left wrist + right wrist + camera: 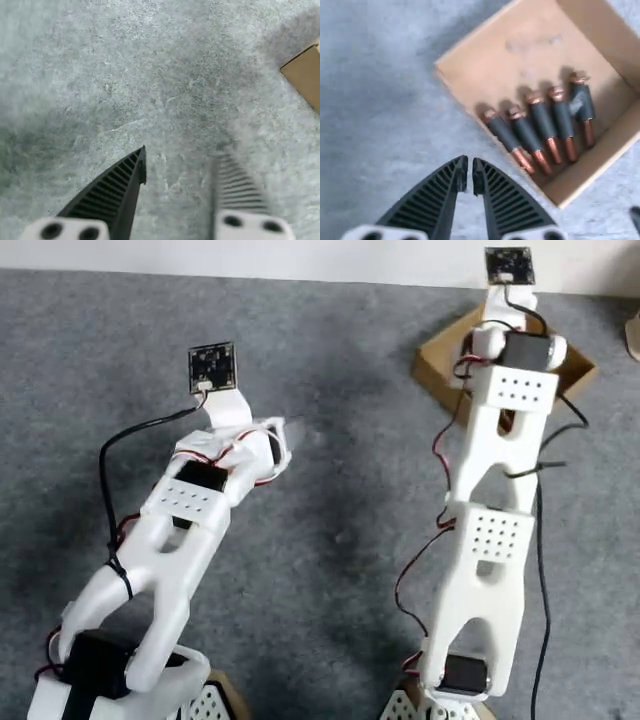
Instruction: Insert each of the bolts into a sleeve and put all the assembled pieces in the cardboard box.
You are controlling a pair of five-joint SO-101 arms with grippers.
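Observation:
The cardboard box [530,50] holds several assembled pieces [540,125], copper bolts in dark grey sleeves, lying side by side in a row. My right gripper [470,161] hovers over the carpet just outside the box's near corner, shut with nothing between its fingers. In the high view the right arm [500,440] stretches over the box [440,360] at the back right. My left gripper [181,152] hangs open above bare carpet, holding nothing, and the high view places it [283,440] left of centre. A corner of the box [305,75] shows in the left wrist view.
Grey carpet [340,540] covers the table between the two arms. Black and red cables [440,470] run along the right arm. The arm bases stand at the near edge.

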